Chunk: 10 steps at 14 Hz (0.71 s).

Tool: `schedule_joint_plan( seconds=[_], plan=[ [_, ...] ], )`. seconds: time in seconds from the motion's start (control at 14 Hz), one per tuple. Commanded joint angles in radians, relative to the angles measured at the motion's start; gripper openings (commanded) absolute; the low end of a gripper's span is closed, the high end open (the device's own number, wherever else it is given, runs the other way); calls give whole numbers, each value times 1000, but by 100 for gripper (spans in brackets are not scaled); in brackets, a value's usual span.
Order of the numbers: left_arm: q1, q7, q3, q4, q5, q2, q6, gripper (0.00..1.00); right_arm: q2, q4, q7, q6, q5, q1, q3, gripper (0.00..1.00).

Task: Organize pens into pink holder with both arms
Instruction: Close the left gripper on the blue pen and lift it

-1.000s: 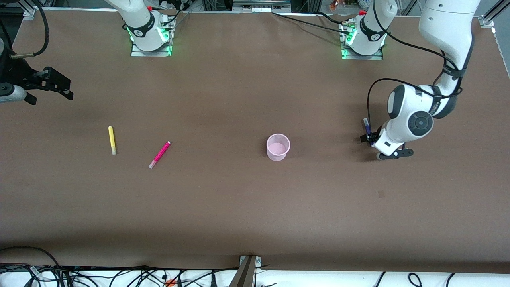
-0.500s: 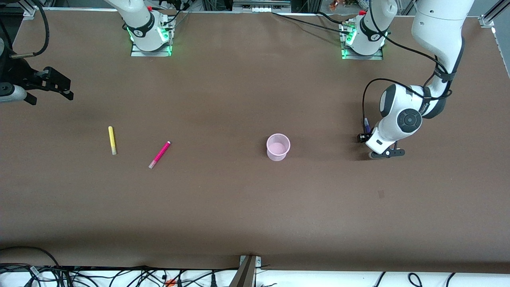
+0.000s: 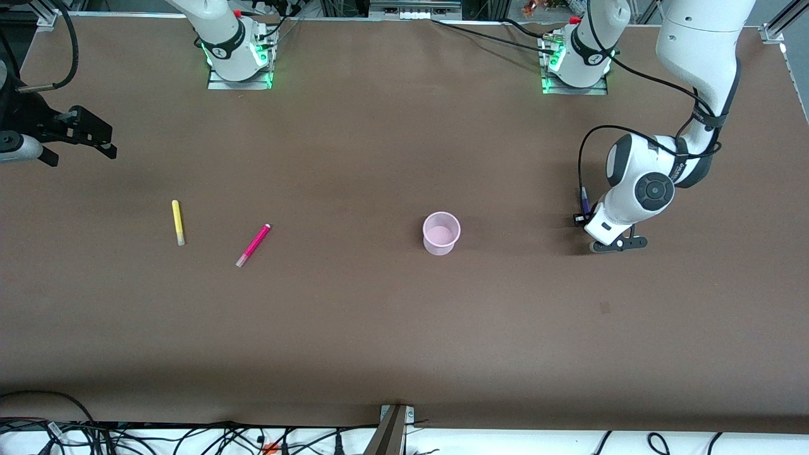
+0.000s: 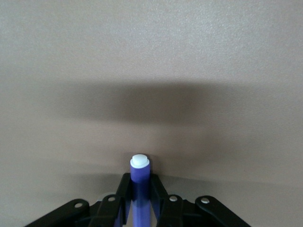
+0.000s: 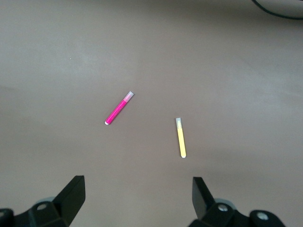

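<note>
My left gripper [image 3: 583,218] is shut on the dark blue-purple pen [image 3: 584,199] and holds it low over the table toward the left arm's end, well apart from the pink holder [image 3: 441,233]. In the left wrist view the pen [image 4: 139,182] stands between the fingers [image 4: 122,194] with its white tip out. My right gripper [image 3: 104,140] is open and empty at the right arm's end; it also shows in the right wrist view [image 5: 137,194]. The yellow pen [image 3: 177,222] [image 5: 180,137] and the magenta-pink pen [image 3: 253,245] [image 5: 118,108] lie on the table. The light green pen is out of view.
The brown table [image 3: 404,328] has a small dark mark [image 3: 605,308] nearer the front camera than the left gripper. Both arm bases [image 3: 239,54] [image 3: 575,60] stand along the table's edge farthest from the front camera. Cables hang along the nearest edge.
My left gripper went a little lower and closed on the blue-purple pen. The right arm, the holder and the lying pens have not moved.
</note>
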Motion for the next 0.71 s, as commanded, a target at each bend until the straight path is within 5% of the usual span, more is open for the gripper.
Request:
schedule_joint_plan(
  seconds=[0.0, 0.21, 0.64],
  plan=[
    [9, 12, -4, 10, 14, 16, 16, 0, 4, 12, -7, 6, 17, -6, 2, 100],
    [7, 10, -4, 25, 14, -1, 1, 0, 7, 13, -5, 13, 32, -10, 0, 100],
    [3, 264, -33, 172, -1, -36, -251, 0, 48, 10, -20, 3, 60, -14, -3, 100]
  ],
)
